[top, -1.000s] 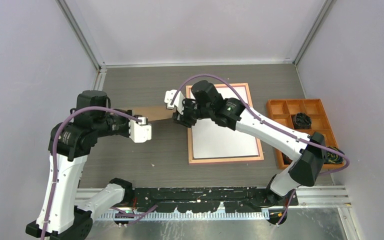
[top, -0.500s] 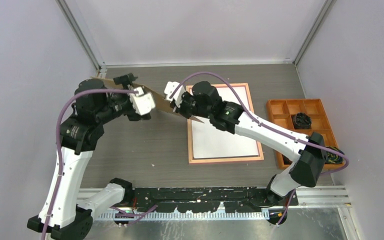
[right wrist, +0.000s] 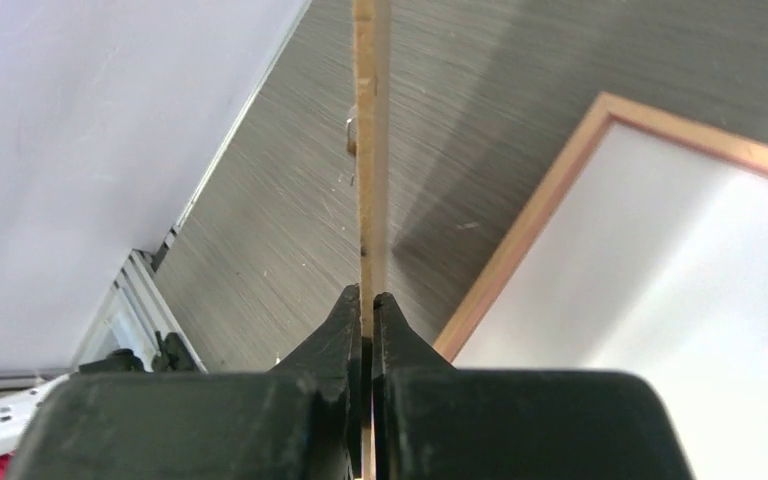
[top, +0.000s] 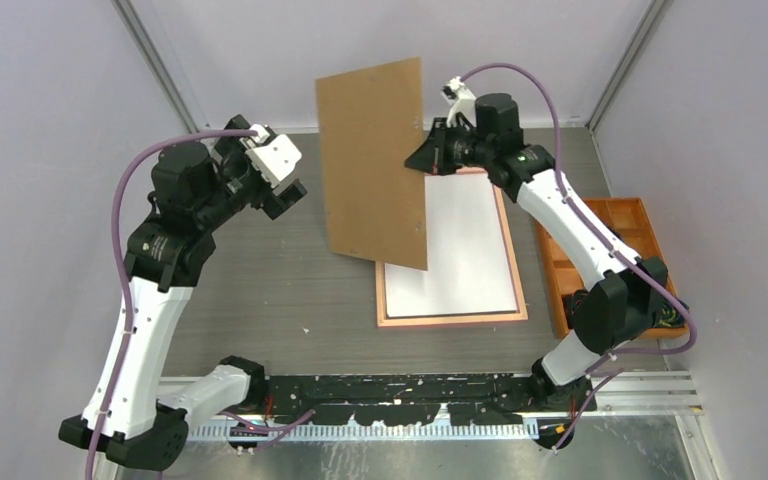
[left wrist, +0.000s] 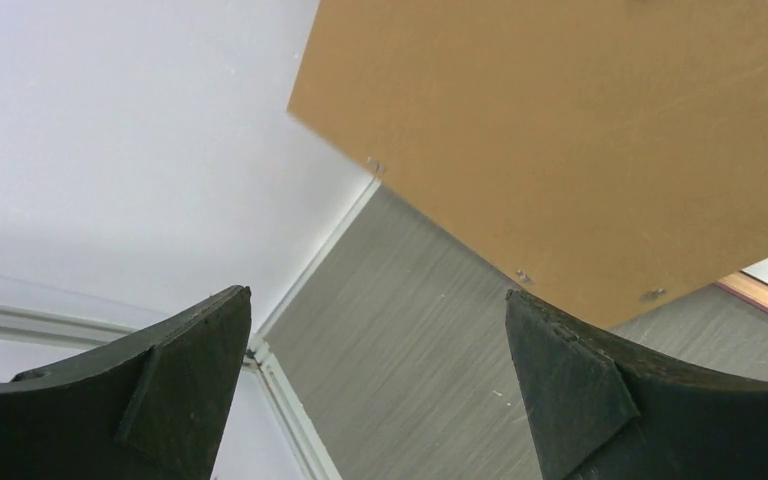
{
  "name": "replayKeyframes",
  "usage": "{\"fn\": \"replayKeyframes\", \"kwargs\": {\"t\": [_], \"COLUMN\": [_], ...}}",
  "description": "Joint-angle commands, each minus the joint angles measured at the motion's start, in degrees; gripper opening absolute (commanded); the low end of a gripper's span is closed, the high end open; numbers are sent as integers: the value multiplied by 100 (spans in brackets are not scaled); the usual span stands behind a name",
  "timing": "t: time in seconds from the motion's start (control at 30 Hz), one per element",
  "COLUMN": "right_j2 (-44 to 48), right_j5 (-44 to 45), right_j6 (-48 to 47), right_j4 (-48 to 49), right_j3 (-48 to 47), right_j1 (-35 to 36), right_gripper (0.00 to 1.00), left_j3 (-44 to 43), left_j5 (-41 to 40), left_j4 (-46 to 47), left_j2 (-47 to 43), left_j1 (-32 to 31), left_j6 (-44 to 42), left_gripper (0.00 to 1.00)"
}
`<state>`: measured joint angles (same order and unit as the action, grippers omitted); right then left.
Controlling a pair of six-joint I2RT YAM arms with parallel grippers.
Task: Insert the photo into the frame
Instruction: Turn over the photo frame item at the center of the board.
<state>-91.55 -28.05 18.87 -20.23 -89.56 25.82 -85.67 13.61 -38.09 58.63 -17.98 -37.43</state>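
Clamping the plain brown rectangular backing board point(top: 375, 160) by its right edge, the right claw point(right wrist: 366, 300) is squeezed tight, holding it upright at upper middle. The left claw point(left wrist: 375, 320) gapes wide, empty. Centre right, the large paper photo point(top: 455, 250), white side up, lies inside the thin tan-edged rectangular frame point(top: 450, 319) on the grey bench point(top: 260, 270).

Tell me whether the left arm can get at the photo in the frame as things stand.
Probably only in part. The backing board, upright in the shut right gripper, hangs between the open left gripper and the far end of the photo. The near end looks uncovered, so a lower approach seems free.
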Motion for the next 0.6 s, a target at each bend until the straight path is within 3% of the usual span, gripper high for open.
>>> {"fn": "replayKeyframes", "kwargs": {"t": [0.0, 0.2, 0.37, 0.5, 0.57], "right_j2": [572, 1539, 2331, 2888, 3020], "right_j5": [-1034, -570, 895, 1242, 1394], "right_j6": [838, 806, 738, 947, 888], "right_j4": [-30, -605, -1674, -2201, -2552], "right_j3": [46, 483, 459, 488, 392], "right_j1": [-417, -1131, -1627, -1969, -2000], "right_gripper": [1, 1, 1, 1, 1], "left_j3": [147, 23, -579, -611, -559], "left_j5": [-145, -450, -581, -168, -24], "left_j4": [226, -442, -1172, -1070, -856], "left_j2": [61, 876, 2184, 2986, 3344], "left_j1": [39, 40, 20, -71, -156], "left_j6": [479, 881, 1671, 2167, 2417], "left_gripper": [100, 100, 100, 100, 95]}}
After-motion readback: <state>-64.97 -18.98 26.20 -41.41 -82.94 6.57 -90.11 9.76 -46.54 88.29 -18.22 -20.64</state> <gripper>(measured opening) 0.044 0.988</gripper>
